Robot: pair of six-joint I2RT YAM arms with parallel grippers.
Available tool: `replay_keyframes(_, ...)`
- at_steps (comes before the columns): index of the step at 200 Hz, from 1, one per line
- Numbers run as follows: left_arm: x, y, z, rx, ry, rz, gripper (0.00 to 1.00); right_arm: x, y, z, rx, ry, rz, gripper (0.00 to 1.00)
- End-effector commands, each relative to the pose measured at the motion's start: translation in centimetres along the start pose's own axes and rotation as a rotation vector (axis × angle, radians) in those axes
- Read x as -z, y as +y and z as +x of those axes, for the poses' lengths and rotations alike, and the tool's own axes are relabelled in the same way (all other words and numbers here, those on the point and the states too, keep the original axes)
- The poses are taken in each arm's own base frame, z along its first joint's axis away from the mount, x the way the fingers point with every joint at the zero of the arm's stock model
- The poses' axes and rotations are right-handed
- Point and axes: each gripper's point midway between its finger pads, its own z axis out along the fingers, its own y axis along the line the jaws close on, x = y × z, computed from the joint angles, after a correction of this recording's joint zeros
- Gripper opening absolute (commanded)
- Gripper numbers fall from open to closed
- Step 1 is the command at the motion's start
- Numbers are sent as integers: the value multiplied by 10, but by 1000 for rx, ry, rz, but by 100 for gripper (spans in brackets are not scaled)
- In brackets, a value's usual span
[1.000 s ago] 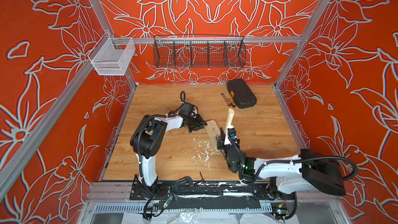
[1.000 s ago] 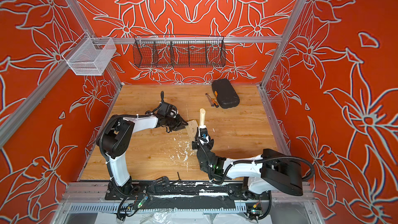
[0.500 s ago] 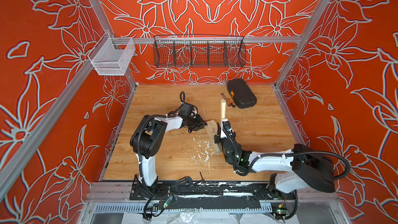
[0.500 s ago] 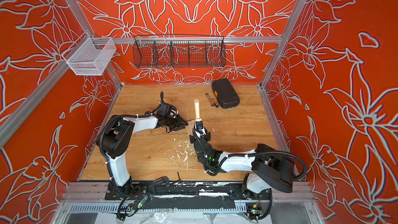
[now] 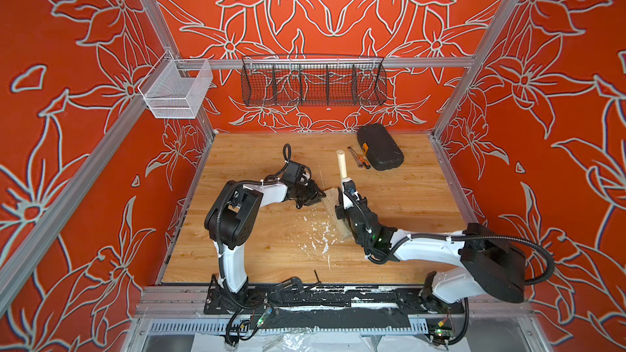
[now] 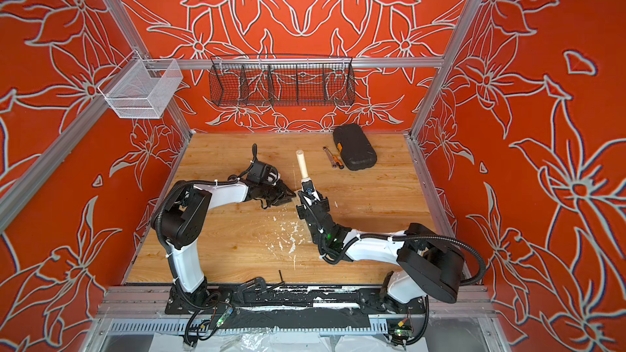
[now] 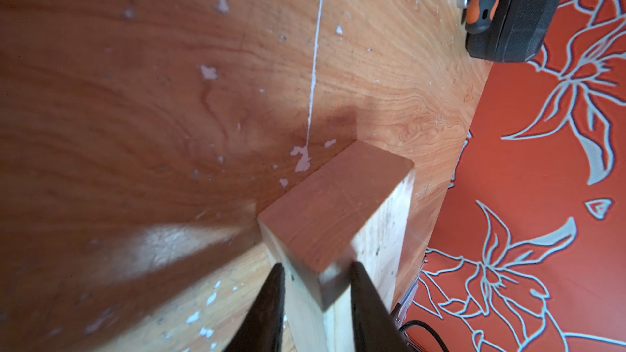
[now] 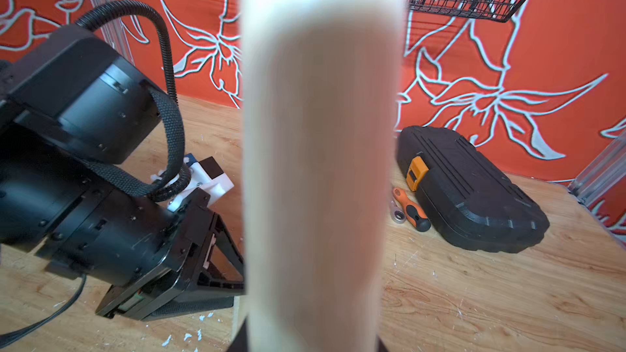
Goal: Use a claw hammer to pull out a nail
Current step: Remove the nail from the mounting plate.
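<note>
Prying step, I judge. L claw (image 7: 316, 270) clamps end of pale rectangular wood block (image 7: 332, 211) lying on wooden bench (image 5: 413, 198). R claw (image 5: 348, 191) closed round pale wooden-handled claw hammer (image 5: 341, 164), handle near upright over block; head & nail hidden. Next: lever handle over w/ block pinned.

A black case (image 5: 380, 146) lies at the table (image 5: 271, 248) back, small tools (image 5: 359, 158) just beside it; white flecks (image 5: 324, 248) dot the wood.

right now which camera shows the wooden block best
The left wrist view: the wooden block fills the foreground, end face and one side sharp, pinched in the left hand. In a top view it is only a pale strip half covered by the arms. In the right wrist view the claw hammer handle blocks it.
</note>
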Motion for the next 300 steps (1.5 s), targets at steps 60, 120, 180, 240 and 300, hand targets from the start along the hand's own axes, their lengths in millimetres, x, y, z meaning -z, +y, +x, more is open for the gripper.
replay_keyframes(60, -8, 72, 37, 143, 97, -227, 31, -2, -6, -20, -161, -85, -20, 0)
replay_keyframes(120, -10, 81, 42, 157, 106, -237, 31, 33, -31, 21, -207, -29, -31, 0)
replay_keyframes(180, -17, 92, 50, 181, 124, -242, 31, 49, -46, 64, -224, 48, -3, 0)
replay_keyframes(240, -18, 95, 55, 185, 131, -248, 31, 54, -25, 95, -183, 66, 40, 0)
replay_keyframes(300, -19, 97, 57, 192, 139, -242, 31, 60, -7, 125, -114, 62, 76, 0)
